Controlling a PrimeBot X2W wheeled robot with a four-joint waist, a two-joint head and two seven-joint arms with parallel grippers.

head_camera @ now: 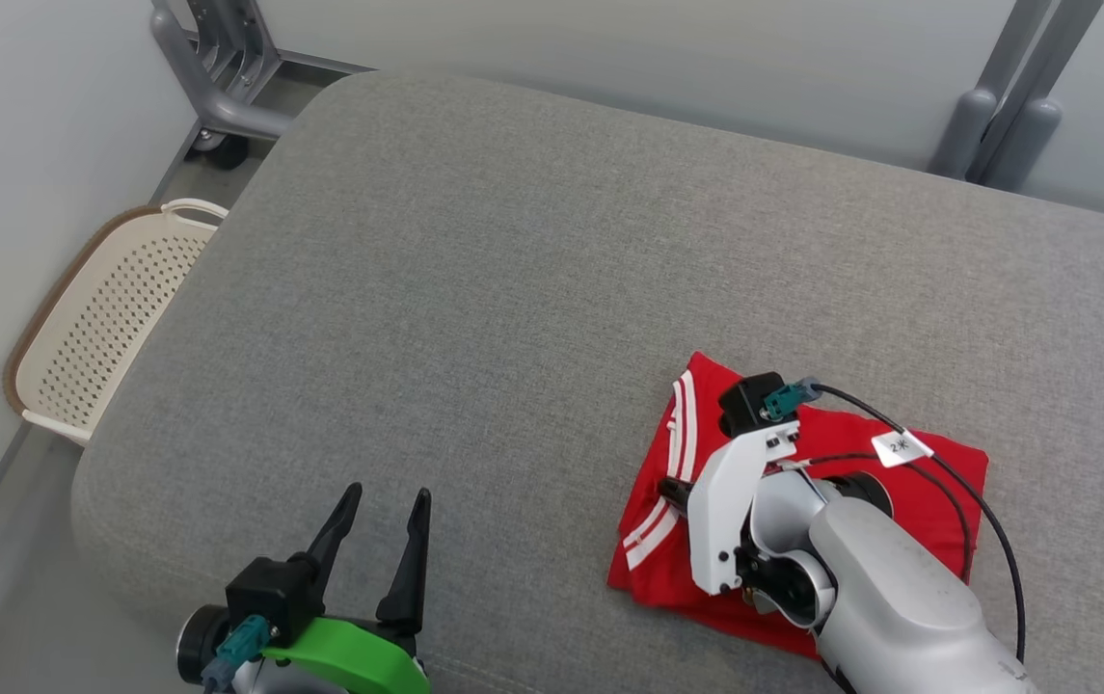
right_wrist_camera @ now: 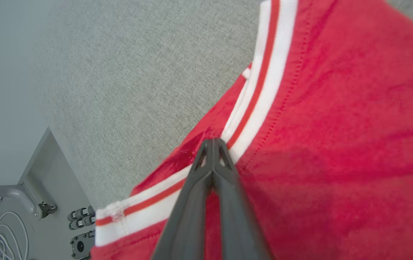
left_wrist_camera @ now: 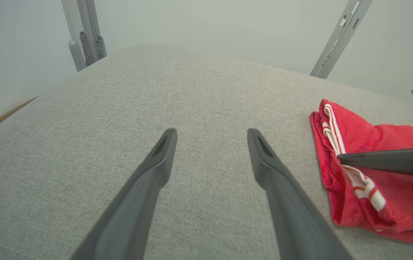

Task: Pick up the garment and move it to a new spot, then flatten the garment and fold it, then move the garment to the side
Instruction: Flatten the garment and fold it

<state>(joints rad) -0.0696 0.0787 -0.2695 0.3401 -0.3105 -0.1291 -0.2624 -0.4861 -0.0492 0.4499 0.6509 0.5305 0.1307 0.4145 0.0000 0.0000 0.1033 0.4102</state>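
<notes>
Head view: the red garment point(head_camera: 841, 436) lies folded into a compact packet on the grey couch point(head_camera: 513, 289), towards its right and near its front edge, white-and-red trim facing left; the right gripper point(head_camera: 672, 493) is down on the packet, its fingers largely hidden under its own wrist; the left gripper point(head_camera: 388, 492) hovers spread and empty over bare cushion, well apart from the cloth; a cream basket point(head_camera: 108, 318) stands on the floor off the couch's left end.

Left wrist view: the left gripper point(left_wrist_camera: 211, 133) has its jaws wide, nothing between them; the garment point(left_wrist_camera: 365, 137) shows at right in several stacked layers, a dark finger of the right gripper point(left_wrist_camera: 340, 158) lying across it.

Right wrist view: the right gripper point(right_wrist_camera: 212, 141) has its fingers pressed together, tips against the striped trim point(right_wrist_camera: 264, 90) of the garment point(right_wrist_camera: 336, 126); no cloth is visible between them.

Judged from this, the flattening and folding look finished; what seems to remain is shifting the packet to the side.
</notes>
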